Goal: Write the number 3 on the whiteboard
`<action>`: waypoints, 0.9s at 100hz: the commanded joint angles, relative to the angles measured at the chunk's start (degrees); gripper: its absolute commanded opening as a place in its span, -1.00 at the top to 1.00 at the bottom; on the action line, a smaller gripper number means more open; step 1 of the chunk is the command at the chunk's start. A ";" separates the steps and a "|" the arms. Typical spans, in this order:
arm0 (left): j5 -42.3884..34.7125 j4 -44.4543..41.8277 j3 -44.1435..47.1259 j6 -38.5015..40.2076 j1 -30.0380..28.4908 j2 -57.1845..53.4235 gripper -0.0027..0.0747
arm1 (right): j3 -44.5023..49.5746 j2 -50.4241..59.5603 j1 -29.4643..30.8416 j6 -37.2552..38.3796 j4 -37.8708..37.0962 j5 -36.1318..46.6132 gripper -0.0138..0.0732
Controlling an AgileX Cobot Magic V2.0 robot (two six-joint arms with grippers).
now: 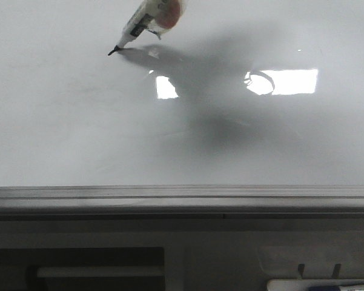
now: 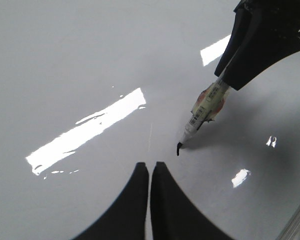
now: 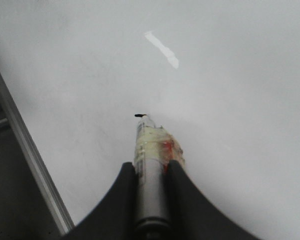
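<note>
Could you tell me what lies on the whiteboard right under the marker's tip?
Under the marker tip, the whiteboard carries only a short black stroke. No number 3 shows yet. The right pincer covers the marker's rear.

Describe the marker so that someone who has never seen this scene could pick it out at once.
Start at the whiteboard, the big glossy pale surface above the grey ledge. Near its far edge the right claw grips the marker, tilted, black tip on the board. Its white barrel wrapped in tape with a reddish patch is unmistakable.

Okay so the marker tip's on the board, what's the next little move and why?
Probably sweep the marker tip rightward to begin the 3's top curve: the right gripper clamps it, its tip touches the whiteboard, and only a short black mark exists.
</note>
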State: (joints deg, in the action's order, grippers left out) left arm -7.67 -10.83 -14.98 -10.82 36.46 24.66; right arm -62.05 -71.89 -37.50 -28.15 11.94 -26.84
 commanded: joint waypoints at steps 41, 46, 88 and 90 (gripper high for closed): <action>-4.47 1.69 -1.57 0.39 -0.12 0.20 0.98 | -0.41 0.77 -1.86 0.79 -2.04 -9.19 0.78; -4.47 1.69 -1.57 0.39 -0.12 0.20 0.98 | -0.66 -0.60 -2.66 0.79 -2.04 -7.39 0.78; -4.47 1.69 -1.57 0.39 -0.12 0.20 0.98 | -0.53 3.01 -2.66 9.13 -11.94 -15.88 0.78; -4.47 1.69 -1.57 0.39 -0.12 0.20 0.98 | -0.53 3.16 -2.66 9.13 -11.94 -16.72 0.78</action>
State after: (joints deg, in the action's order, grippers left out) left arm -7.78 -10.03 -14.98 -10.82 36.46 24.66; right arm -61.51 -70.93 -40.78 -20.50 5.69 -42.17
